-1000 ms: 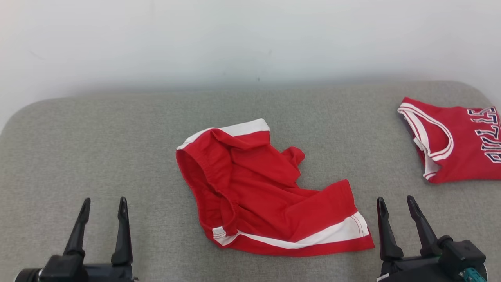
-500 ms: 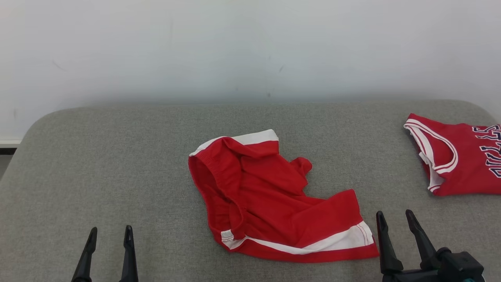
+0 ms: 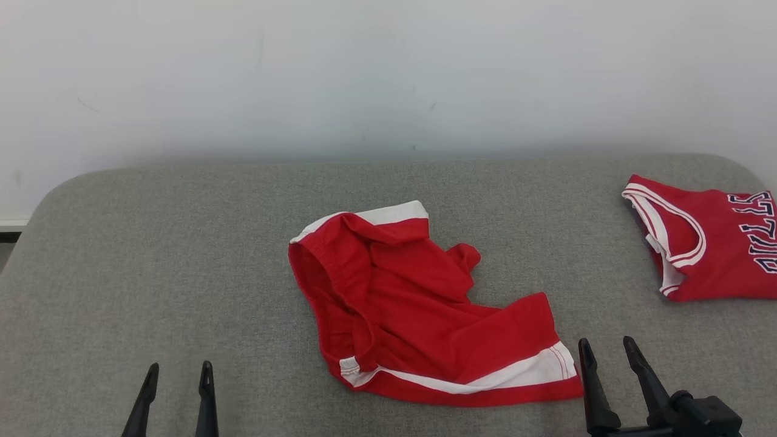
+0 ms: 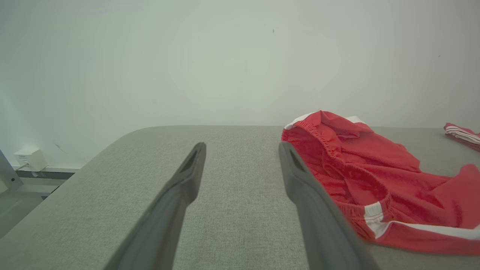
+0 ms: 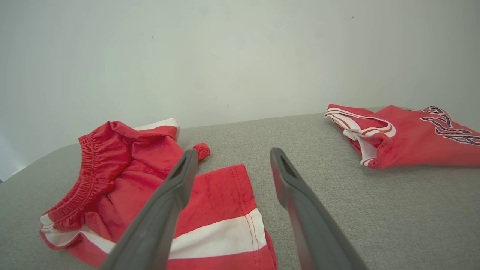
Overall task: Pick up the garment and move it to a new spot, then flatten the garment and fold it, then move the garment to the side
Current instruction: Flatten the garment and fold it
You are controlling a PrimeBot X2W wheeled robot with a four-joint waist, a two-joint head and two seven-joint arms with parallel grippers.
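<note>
The head view has tilted upward since the earlier frames: more of the wall (image 3: pixel 364 73) shows, and the whole scene sits lower in the picture, a shift of the camera and not of the cloth. Both grippers now sit lower in the frame than the scene's shift alone explains, so they appear to have drawn back toward the robot. The left gripper (image 3: pixel 179 365) and right gripper (image 3: pixel 606 340) stand with jaws spread and nothing between them. The red shorts (image 3: pixel 419 303), judged to be the task's garment, lie crumpled at mid-counter exactly as before, waistband toward the left and white-banded hem toward the right gripper. They are neither flat nor folded. This lie fits either a garment awaiting pickup or one set down at its new spot awaiting flattening. A red jersey (image 3: pixel 710 243) lies well apart near the far right corner, running out of the picture. The grey counter (image 3: pixel 152 243) is bare across its left half, giving ample room there. Its rounded far edge meets the wall, so room behind the shorts is limited.
</note>
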